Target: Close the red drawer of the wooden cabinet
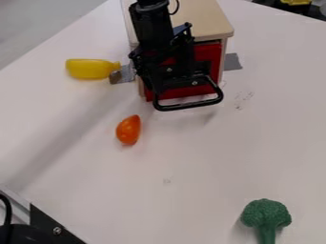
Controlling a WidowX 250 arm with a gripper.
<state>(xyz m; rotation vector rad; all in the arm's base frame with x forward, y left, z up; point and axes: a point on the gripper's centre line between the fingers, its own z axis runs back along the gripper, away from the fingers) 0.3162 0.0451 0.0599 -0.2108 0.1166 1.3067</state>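
The black gripper (167,76) hangs at the upper middle of the camera view, in front of the red drawer front (212,56) of a pale wooden box (207,21). A black loop-shaped bar (189,105) stands out low before the red front; whether the gripper touches it or the drawer, I cannot tell. Left of the box lies a yellow toy (89,69) with a rounded body and narrow end. An orange toy (128,130) rests on the table below and left of the gripper. Near the bottom right is a green toy broccoli (266,214).
Grey tape (233,62) marks the white table (210,162) at the box's right side, with another piece (126,74) at its left. Black and metal equipment (47,226) occupies the lower left corner. Dark items with a yellow part (295,2) sit at the top right.
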